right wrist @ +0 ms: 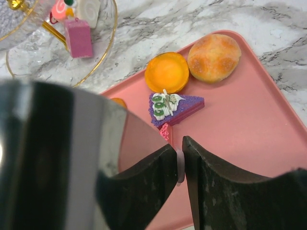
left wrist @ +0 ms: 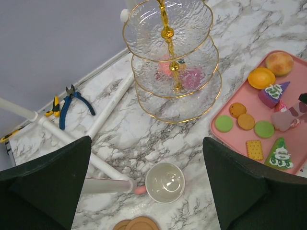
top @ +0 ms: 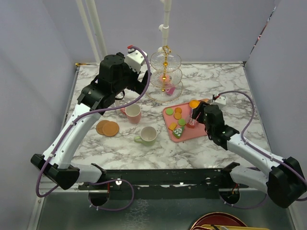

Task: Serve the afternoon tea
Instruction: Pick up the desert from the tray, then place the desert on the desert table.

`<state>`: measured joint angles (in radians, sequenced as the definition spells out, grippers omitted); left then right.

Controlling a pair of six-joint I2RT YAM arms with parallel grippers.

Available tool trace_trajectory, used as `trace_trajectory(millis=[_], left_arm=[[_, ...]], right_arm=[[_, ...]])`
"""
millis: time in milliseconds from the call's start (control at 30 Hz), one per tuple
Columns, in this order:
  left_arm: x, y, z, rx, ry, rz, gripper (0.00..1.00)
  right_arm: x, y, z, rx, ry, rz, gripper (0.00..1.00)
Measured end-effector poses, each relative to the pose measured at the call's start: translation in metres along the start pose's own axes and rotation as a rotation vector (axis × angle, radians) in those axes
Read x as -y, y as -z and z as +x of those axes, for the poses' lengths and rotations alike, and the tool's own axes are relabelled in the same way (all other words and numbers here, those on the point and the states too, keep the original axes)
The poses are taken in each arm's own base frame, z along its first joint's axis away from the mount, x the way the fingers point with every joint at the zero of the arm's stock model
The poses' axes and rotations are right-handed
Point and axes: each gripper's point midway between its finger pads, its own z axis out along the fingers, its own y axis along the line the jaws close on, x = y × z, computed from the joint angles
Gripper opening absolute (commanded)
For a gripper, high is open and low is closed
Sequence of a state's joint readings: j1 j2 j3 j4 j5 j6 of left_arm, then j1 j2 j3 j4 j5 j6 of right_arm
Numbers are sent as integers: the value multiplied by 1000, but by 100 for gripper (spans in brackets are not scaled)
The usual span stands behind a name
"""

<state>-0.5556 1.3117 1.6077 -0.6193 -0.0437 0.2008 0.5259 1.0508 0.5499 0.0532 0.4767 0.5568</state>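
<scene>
R gripper (right wrist: 178,146) angled down, pinching pink cake (right wrist: 180,167); purple cake (right wrist: 175,108) just past tips. L gripper (left wrist: 151,191) raised, spread wide, pink mug (left wrist: 165,182) btwn fingers (left wrist: 249,191).

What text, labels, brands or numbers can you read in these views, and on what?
No legible text, label or number in any view.
purple wedge cake: white-and-green icing squiggles, not readable as letters.
green wedge cake: white icing marks, too small to read.

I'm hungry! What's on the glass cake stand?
A pink cake slice and a white roll sit on the stand's bottom tier. The upper glass tiers blur anything else there.
</scene>
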Motion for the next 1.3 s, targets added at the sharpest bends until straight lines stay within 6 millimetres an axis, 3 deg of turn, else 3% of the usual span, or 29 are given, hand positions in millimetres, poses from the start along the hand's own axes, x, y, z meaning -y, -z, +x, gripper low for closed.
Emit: trace_trajectory(millis=[167,300,400,567,733,833,1133,1300], left_arm=[[2,-5,4,-13,0,6,99],[4,-13,9,-33,0,17,99],[5,-16,12,-41,-1,21,99],[6,-18,12,-44,-1,27,99],[7,-18,12,-43,0,28,99],[7,-18,12,-43,0,28,99],[6,-17,11,-41,0,27,99],[6,-17,11,-41,0,27,99]], right_arm=[[3,-7,14,-38,23,21,50],[5,-7,14,-35,34,31,38],[6,-2,7,-16,46,33,32],[-2,11,-22,55,39,-7,30],[-26,11,-52,100,13,-66,30],[-45,2,-60,102,5,-103,30],[-105,-52,-54,48,12,-200,30],[-132,-70,-51,42,8,-244,30]])
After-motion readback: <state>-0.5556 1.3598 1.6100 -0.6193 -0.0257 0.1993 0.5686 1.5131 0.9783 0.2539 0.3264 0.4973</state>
